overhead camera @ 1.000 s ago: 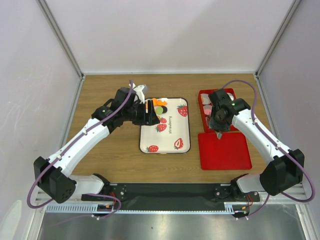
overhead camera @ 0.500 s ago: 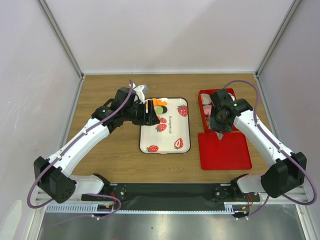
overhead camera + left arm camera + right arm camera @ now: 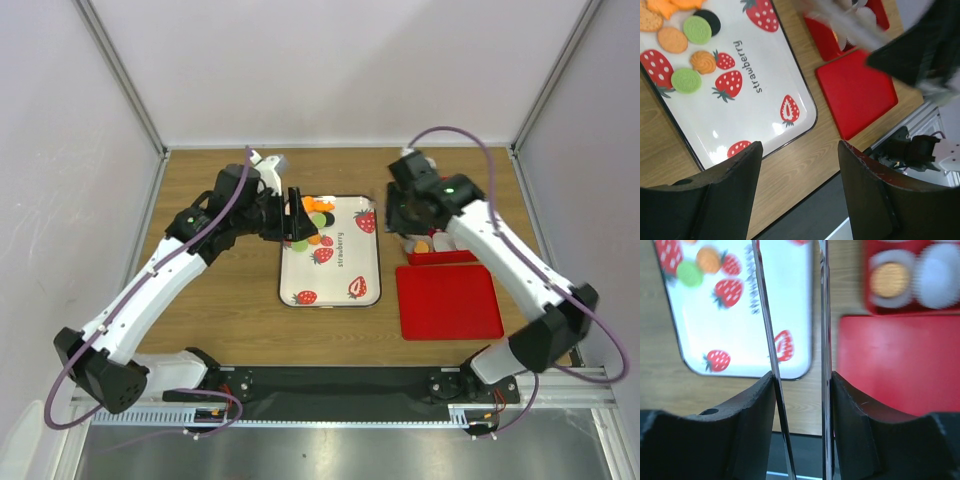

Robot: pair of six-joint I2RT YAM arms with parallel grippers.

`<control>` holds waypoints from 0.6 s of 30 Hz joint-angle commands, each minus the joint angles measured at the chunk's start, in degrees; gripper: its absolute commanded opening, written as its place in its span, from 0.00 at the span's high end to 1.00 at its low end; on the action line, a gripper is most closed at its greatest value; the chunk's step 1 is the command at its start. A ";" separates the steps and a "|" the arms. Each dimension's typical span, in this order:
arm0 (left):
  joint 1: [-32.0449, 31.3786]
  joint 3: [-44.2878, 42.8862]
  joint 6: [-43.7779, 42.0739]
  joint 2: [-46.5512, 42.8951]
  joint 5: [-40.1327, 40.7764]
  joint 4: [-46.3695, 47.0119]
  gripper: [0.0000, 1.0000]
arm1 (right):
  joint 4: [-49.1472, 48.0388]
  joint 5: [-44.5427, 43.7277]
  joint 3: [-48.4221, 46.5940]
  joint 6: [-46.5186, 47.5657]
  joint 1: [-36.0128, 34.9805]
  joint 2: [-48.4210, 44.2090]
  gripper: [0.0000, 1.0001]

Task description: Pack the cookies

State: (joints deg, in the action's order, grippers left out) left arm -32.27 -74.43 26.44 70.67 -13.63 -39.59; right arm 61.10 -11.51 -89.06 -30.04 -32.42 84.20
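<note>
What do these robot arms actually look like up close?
The left arm and right arm are white tubes with black joints. A purple cable loops along each. The end effector fingers are dark, blocky wedges.

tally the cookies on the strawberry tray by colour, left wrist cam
green cookies: 2
black cookie: 1, partly under a green one
orange cookies: at least 4; those at the frame edge are cut off
Total: at least 7
</note>
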 commanded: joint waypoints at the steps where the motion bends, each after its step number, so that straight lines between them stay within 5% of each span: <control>1: 0.89 -4.57 -0.51 -2.29 1.32 -1.88 0.32 | -2.65 1.31 -4.09 -0.11 -5.01 7.28 0.51; 18: 4.06 -6.16 -0.24 -6.25 1.41 -3.47 0.31 | -5.20 1.23 -14.48 1.39 -14.95 25.22 0.51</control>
State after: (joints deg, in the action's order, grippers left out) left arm -28.93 -81.03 26.46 65.34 -11.97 -43.62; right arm 56.77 -9.39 -100.44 -29.71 -46.72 108.47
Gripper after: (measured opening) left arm 0.685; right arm 0.493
